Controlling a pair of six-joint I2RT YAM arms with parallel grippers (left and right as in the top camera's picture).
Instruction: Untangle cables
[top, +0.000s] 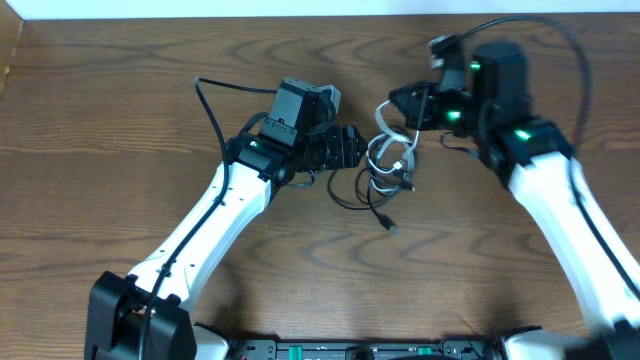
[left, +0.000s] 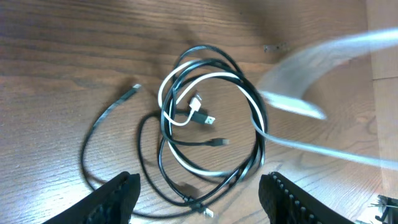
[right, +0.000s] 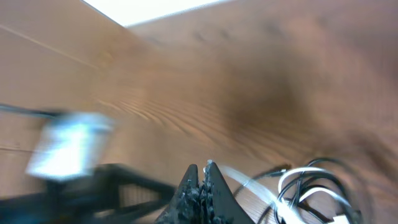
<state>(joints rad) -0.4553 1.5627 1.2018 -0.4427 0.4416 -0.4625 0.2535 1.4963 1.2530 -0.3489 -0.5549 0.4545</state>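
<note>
- The white cable and the black cable are found in one overlapping coil on the bench, between the two arms, with the loops threaded through each other.
- The right claw is seen pinched shut. A white strand runs from it down to the coil, so the white cable is judged to be gripped there, although the wrist view is blurred.
- That strand is held raised off the bench, most likely so that the white loops can be drawn up and out of the black ones.
- The left claw is spread wide and nothing is held in it. It is poised just beside the coil, with the black loops lying well below its fingers.
- This position is judged to be a preparation for pinning or gripping the black cable, so that it is not dragged along with the white one.
- The black cable's tail is trailed out across the bench, away from the coil, and ends in a small plug.
- The cables are not yet separated, and several crossings can be seen in the left wrist view.
</note>
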